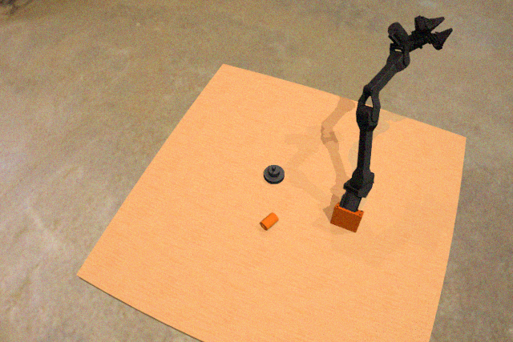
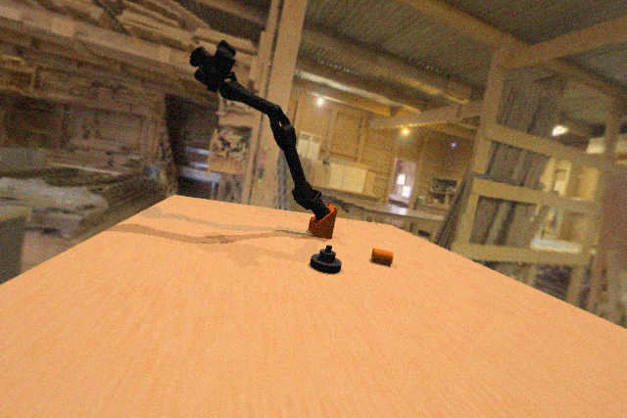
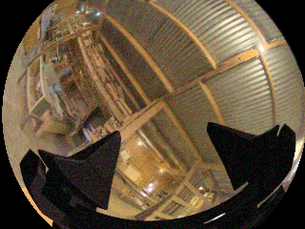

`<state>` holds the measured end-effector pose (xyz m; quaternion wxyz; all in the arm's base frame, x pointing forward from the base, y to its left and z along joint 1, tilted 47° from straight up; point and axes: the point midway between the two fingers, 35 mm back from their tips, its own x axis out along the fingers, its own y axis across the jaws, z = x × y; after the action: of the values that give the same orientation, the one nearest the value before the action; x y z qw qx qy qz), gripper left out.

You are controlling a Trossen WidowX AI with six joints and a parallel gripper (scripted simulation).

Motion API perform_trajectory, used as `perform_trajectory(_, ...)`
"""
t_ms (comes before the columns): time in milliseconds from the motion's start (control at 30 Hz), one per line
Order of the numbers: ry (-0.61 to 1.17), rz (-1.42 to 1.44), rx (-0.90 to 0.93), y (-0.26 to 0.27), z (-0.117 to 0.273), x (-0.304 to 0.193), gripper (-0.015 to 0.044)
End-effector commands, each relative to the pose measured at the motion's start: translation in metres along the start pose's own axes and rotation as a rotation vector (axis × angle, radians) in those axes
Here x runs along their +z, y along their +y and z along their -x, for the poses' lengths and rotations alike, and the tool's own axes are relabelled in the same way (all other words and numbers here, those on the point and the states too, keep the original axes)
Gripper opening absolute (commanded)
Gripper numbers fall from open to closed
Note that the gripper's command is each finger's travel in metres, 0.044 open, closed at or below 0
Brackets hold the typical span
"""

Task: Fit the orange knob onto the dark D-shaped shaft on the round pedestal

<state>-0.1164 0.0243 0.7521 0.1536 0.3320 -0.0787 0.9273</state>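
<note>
The black two-fingered gripper (image 1: 447, 26) (image 2: 213, 55) (image 3: 166, 132) is spread wide, empty; the orange cylindrical knob (image 1: 269, 221) (image 2: 381, 256) lies sideways near the dark round pedestal (image 1: 273, 179) (image 2: 325, 264). Looks light, stiff, liable to roll: pinch its curved sides mid-length!

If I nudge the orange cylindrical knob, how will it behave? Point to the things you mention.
The orange cylindrical knob (image 1: 269, 221) (image 2: 382, 256) will probably roll if pushed sideways, since it lies on its curved side. Pushed on an end, it would more likely slide. Its solid-looking wall suggests it won't flex.
</note>
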Motion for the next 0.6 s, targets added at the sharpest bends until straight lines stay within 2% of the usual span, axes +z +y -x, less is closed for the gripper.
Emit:
perform_trajectory(0,-0.014,-0.107,0.115,0.015,0.003,0.004,0.0440)
perform_trajectory(567,-0.045,-0.645,0.759,0.088,0.046,0.045,0.0440)
